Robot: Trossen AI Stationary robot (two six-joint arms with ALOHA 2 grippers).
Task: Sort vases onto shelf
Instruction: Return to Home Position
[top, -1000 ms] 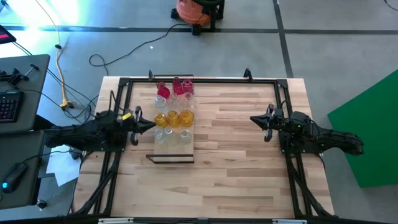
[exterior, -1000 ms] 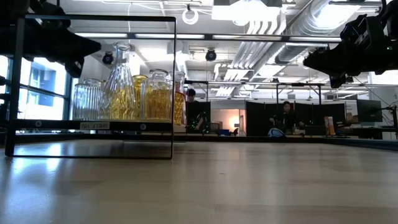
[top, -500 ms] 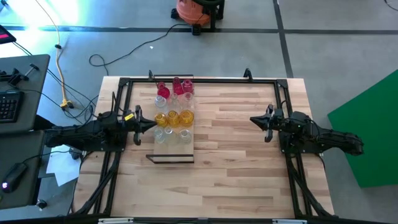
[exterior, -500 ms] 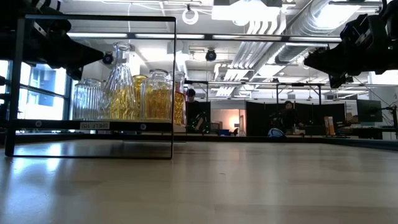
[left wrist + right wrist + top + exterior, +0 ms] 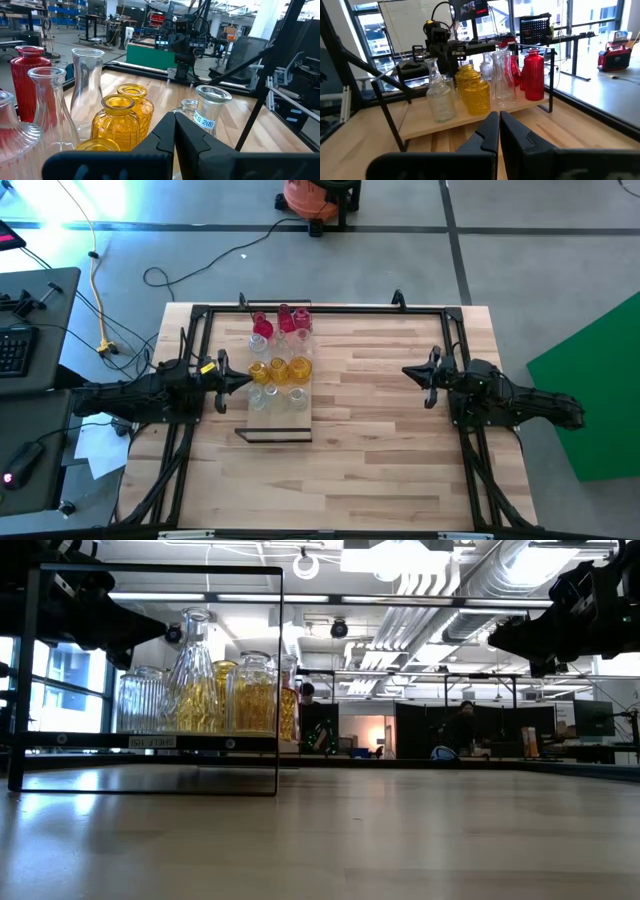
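The shelf lies on the table, toward 10 o'clock from the table's centre in the high view, with its long side running from 12 to 6 o'clock. All the vases stand on it in rows. The red vases are at the 12 o'clock end, and a few clear ones stand close to them. The yellow vases are in the middle. The clear vases come next, toward 6 o'clock. The 6 o'clock end of the board is bare.

The left hand is at 9 o'clock of the shelf, just beside its edge, near the yellow and clear rows. Its fingers are pressed together and grasp nothing. In the low view this arm hangs above the table.

The right hand is at 3 o'clock, well apart from the shelf and pointing toward it. It is also clenched and holds nothing.
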